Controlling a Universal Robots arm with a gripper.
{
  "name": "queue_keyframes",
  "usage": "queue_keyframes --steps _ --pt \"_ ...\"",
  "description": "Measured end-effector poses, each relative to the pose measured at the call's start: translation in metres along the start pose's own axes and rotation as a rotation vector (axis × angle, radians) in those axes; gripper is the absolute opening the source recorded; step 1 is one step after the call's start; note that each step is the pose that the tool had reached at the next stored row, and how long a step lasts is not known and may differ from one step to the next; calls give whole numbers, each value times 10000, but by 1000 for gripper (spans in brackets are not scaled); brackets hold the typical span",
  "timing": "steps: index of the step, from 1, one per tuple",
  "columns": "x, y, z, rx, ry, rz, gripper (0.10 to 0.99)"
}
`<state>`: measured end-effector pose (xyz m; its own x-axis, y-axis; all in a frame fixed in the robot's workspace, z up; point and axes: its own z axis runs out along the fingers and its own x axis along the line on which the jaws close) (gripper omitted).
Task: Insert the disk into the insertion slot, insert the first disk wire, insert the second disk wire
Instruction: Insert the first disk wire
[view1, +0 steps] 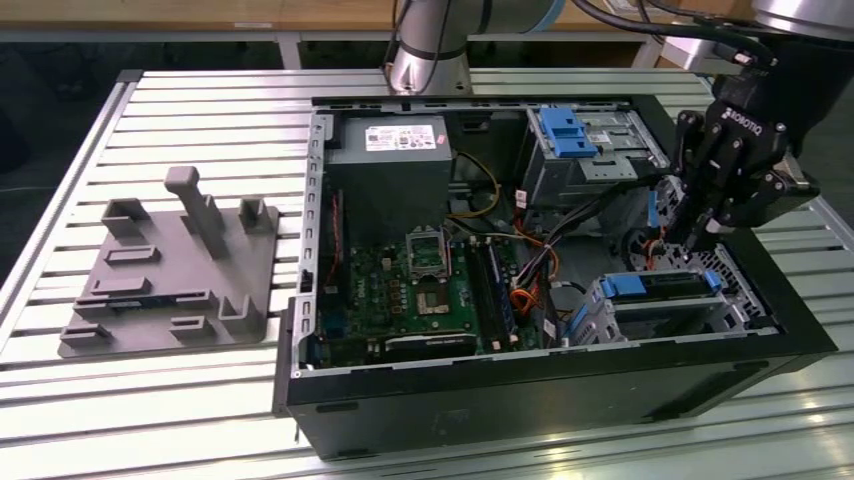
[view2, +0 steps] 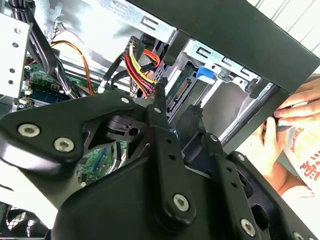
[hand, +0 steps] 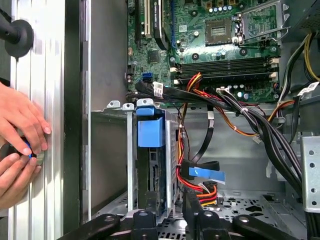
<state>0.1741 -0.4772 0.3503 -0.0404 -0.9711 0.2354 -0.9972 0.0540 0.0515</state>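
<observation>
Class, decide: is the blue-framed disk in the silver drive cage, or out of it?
In. The disk sits inside the insertion slot, its blue frame between the cage's metal walls.

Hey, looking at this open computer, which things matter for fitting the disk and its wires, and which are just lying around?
In the job: disk in the insertion slot; red-yellow wires beside it; gripper close by.
Lying about: grey fixture; power supply; motherboard; a person's hands.
</observation>
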Motion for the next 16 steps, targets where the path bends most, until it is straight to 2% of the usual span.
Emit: queue_keyframes --steps 4,8,9,16 --pt "-8 3 -29 7 -2 3 365" --pt "23 10 -176 4 -1 2 365" --pt "17 11 -193 3 -3 1 365" --pt "2 9 -149 57 -5 14 365"
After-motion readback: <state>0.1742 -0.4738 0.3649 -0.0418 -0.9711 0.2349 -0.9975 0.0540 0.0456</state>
